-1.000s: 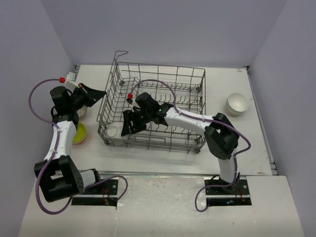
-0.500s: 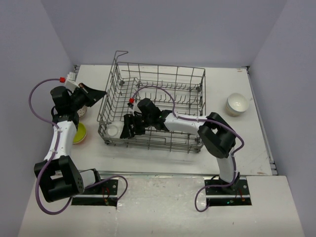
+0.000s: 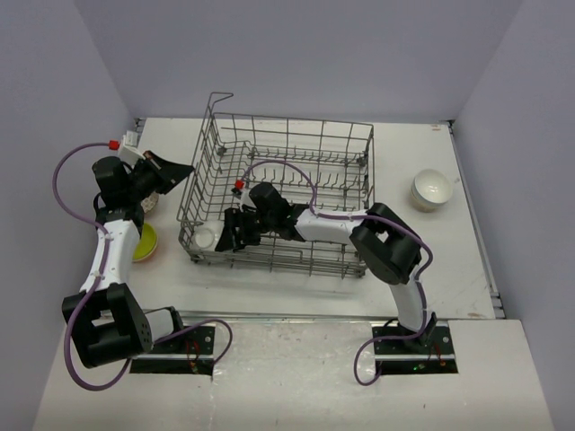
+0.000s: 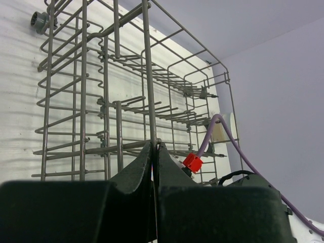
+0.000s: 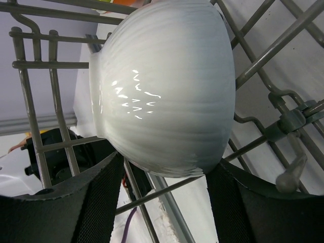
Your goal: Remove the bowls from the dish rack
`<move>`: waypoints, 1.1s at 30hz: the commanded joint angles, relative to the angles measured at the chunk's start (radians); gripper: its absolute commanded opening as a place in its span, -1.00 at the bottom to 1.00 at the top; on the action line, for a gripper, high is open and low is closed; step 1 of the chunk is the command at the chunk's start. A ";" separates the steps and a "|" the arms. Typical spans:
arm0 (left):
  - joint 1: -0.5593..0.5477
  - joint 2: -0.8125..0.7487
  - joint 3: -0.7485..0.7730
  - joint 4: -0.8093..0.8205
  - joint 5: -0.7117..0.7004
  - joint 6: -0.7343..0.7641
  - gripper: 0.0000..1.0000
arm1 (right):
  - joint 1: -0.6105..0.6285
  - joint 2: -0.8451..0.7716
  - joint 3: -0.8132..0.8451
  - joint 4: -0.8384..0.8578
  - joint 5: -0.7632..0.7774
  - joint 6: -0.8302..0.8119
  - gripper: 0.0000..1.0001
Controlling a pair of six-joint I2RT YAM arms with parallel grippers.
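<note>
Right gripper [image 5: 167, 166], jaws apart, straddles the white ribbed ceramic bowl [image 5: 162, 86] to grasp it, while the left gripper [image 4: 153, 152], closed, apparently steadies the grey wire dish rack [image 3: 278, 256].

Bright even light; glints on bowl [image 5: 152, 101]

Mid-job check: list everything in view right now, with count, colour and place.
dish rack: one, grey wire, centre of table.
bowl in rack: one, white, rack's near-left corner.
bowl on table: one, white, right of the rack.
yellow-green bowl: one, on the table left of the rack.
pale object: one, under the left wrist, mostly hidden.
table: one, white.
left gripper: black, jaws shut on the wire at the rack's left side.
right gripper: black, inside the rack, jaws open either side of the bowl there.
</note>
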 commanded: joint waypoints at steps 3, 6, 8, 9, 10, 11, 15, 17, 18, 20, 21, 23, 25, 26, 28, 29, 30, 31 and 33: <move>-0.067 0.026 -0.002 -0.023 0.041 0.021 -1.00 | 0.002 -0.059 -0.004 0.070 0.019 -0.007 0.24; -0.072 0.032 0.004 -0.022 0.038 0.023 -1.00 | 0.004 -0.104 -0.004 0.038 0.042 -0.020 0.23; -0.074 0.035 0.005 -0.022 0.033 0.023 -1.00 | 0.004 -0.127 -0.009 0.045 0.041 -0.017 0.21; -0.075 0.037 0.007 -0.018 0.033 0.021 -1.00 | 0.002 -0.128 -0.001 0.026 0.038 -0.023 0.20; -0.075 0.043 0.008 -0.018 0.033 0.020 -1.00 | 0.002 -0.130 0.012 0.016 0.039 -0.029 0.19; -0.077 0.045 0.010 -0.018 0.035 0.021 -1.00 | 0.004 -0.135 0.014 0.018 0.038 -0.032 0.18; -0.078 0.045 0.012 -0.018 0.035 0.023 -1.00 | 0.002 -0.127 0.019 0.024 0.018 -0.023 0.16; -0.078 0.045 0.013 -0.018 0.035 0.023 -1.00 | 0.004 -0.099 0.038 0.021 0.005 -0.015 0.11; -0.078 0.043 0.015 -0.018 0.033 0.023 -1.00 | 0.004 -0.092 0.045 0.027 -0.004 -0.012 0.09; -0.078 0.045 0.016 -0.018 0.035 0.024 -1.00 | 0.002 -0.081 0.051 0.047 -0.012 -0.001 0.03; -0.078 0.045 0.018 -0.018 0.033 0.024 -1.00 | 0.004 -0.081 0.036 0.068 -0.016 0.006 -0.05; -0.078 0.045 0.018 -0.018 0.033 0.023 -1.00 | 0.002 -0.078 0.032 0.088 -0.018 0.023 -0.11; -0.078 0.046 0.018 -0.018 0.033 0.023 -1.00 | 0.004 -0.061 0.042 0.101 -0.018 0.029 -0.14; -0.080 0.046 0.018 -0.018 0.033 0.023 -1.00 | 0.002 -0.053 0.042 0.114 -0.019 0.045 -0.14; -0.080 0.049 0.018 -0.017 0.032 0.023 -1.00 | 0.002 -0.032 0.049 0.142 -0.010 0.057 -0.15; -0.080 0.049 0.018 -0.018 0.032 0.023 -1.00 | 0.002 -0.023 0.052 0.153 -0.015 0.077 -0.16; -0.080 0.051 0.018 -0.017 0.032 0.023 -1.00 | 0.004 -0.009 0.055 0.175 -0.013 0.086 -0.18; -0.080 0.051 0.018 -0.017 0.032 0.026 -1.00 | 0.002 -0.001 0.052 0.194 -0.013 0.100 -0.23; -0.080 0.051 0.018 -0.018 0.032 0.026 -1.00 | 0.001 0.011 0.042 0.254 -0.013 0.141 -0.31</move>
